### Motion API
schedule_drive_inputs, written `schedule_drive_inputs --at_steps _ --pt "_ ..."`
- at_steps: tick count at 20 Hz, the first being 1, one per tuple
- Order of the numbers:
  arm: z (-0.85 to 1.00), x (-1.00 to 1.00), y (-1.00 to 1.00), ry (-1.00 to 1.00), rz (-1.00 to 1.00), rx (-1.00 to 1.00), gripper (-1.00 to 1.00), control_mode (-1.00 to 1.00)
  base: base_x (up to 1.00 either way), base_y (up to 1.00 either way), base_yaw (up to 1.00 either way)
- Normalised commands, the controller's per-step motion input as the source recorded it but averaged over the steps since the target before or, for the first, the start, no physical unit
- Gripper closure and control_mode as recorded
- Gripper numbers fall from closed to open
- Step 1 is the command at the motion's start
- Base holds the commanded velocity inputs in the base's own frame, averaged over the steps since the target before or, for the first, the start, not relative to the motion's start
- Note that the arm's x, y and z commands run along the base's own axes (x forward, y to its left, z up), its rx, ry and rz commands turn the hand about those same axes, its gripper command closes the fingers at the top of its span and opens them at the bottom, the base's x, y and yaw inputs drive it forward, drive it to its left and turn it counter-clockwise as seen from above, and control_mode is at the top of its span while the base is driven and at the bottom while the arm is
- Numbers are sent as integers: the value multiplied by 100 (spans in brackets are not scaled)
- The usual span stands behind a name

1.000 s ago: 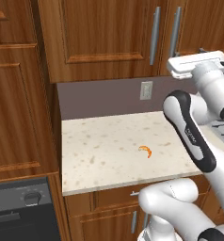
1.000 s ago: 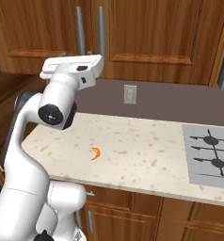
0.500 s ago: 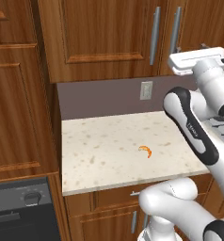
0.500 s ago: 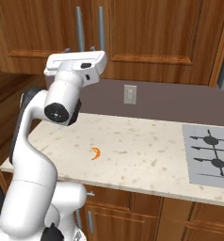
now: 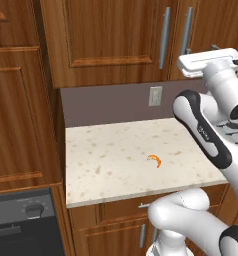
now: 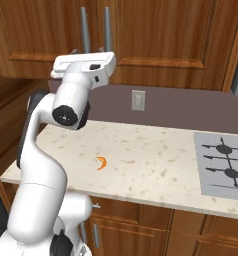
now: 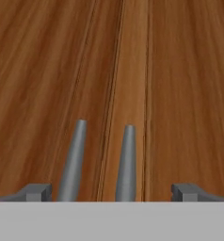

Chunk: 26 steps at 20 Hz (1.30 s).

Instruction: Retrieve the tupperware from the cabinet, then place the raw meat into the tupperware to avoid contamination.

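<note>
In front of the cabinet [image 5: 111, 42], close to the seam where its two raised-panel doors meet, the gripper [image 7: 111, 190] is held with its jaws spread wide and nothing between them. In the hand view the two silver bar handles [image 7: 74, 162] are seen rising between the dark finger tips, with the door seam running between the bars; the long axis of each bar is upright, parallel to the seam. The handles lie straight ahead of the gripper, slightly farther away and between the open jaws, so the coming move is judged to turn on which bar is chosen and on closing across its narrow width, not along its length.

The doors are shut, and the tupperware is presumed to be behind them; its position cannot be told. The raw meat [image 5: 154, 160] is seen lying on the speckled counter [image 5: 101, 165], well below the gripper and around the middle of the counter's depth, apart from the stove burners [image 6: 223, 162] at the right. The first step, opening the cabinet, is judged not yet done.
</note>
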Motion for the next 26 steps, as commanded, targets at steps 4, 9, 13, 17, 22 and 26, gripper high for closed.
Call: schedule_drive_inputs --at_steps 4,9,13,17,22,26 --pt "0 21 0 0 0 0 -100 -100 0 0 0" --pt "0 26 -2 0 0 0 -100 -100 0 0 0" --pt "0 30 -5 0 0 0 -100 -100 0 0 0" --pt "0 27 -8 0 0 0 -100 -100 0 0 0" --pt "-1 26 -7 0 0 0 -100 -100 0 0 0" --pt "-5 26 -1 0 0 -2 -100 -100 0 0 0"
